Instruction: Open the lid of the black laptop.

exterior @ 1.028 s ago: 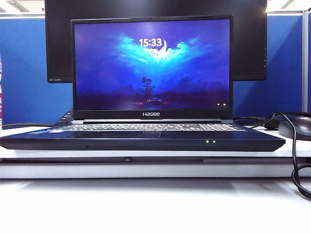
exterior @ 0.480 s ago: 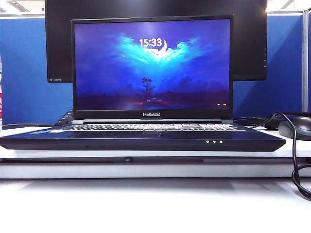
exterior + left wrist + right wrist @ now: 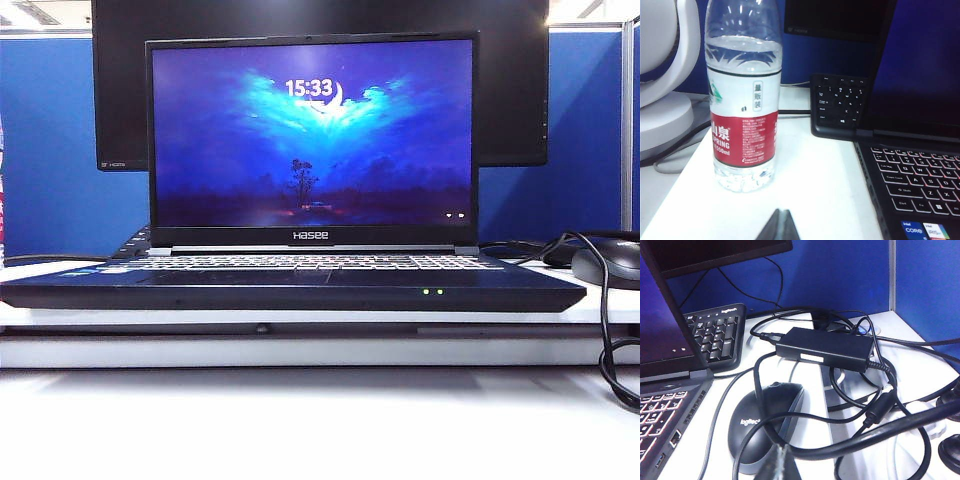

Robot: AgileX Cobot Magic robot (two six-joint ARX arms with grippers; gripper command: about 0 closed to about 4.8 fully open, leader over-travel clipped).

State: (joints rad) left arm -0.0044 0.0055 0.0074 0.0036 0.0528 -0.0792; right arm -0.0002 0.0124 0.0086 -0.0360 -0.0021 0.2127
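Far left, beside the laptop, a clear water bottle (image 3: 743,100) with a red label band stands upright on the white table (image 3: 810,190), with a white rounded appliance (image 3: 665,75) further out. The left gripper (image 3: 780,226) sits low over the bare table near the bottle; only its dark tip shows, fingers pressed together, holding nothing. A separate black keyboard (image 3: 840,105) lies behind the laptop's left rear corner.

Centre: the black laptop (image 3: 295,285) rests on the table's raised white ledge, facing the exterior camera. The lid (image 3: 312,140) stands upright, fully raised, its screen lit with a blue night scene and the clock reading 15:33, "Hasee" on the lower bezel. Two green LEDs (image 3: 433,292) glow on the front edge. A larger black monitor (image 3: 515,90) stands directly behind the lid.

Right of the laptop: a black Logitech mouse (image 3: 765,427), a black power brick (image 3: 825,348) and tangled black cables (image 3: 880,405). The right gripper (image 3: 780,465) hangs just above the mouse and cables; its dark tip is in view, and the jaws are shut, holding nothing.
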